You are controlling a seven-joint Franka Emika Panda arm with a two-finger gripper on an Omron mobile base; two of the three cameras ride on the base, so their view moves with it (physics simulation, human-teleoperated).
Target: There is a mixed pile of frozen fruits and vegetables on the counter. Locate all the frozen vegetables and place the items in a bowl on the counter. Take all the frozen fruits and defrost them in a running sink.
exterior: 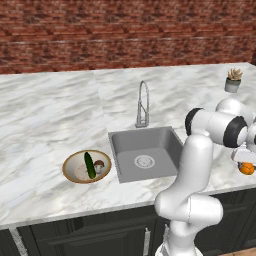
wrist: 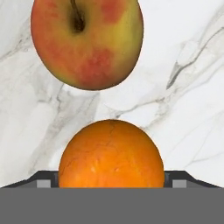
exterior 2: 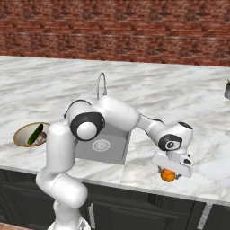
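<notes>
The tool [exterior 2: 169, 172] is low over the worktop [exterior: 50, 110] to the right of the sink [exterior: 145, 152], straddling an orange [wrist: 111, 154] that sits between its two dark tips. Whether the tips press on the fruit or merely flank it cannot be told from these pictures (they stand wide either way). Just beyond the orange, in the hand view, lies a red and yellow apple [wrist: 87, 41], apart from it on the marble.

Left of the sink, the bowl [exterior: 70, 172] already holds the cucumber [exterior: 89, 165] and the mushroom [exterior: 99, 165], so the vegetable half looks done. Both fruits are left: neither is in the basin, and no water can be seen running from the faucet [exterior: 143, 102]. A small potted plant [exterior: 233, 81] stands at the far right.
</notes>
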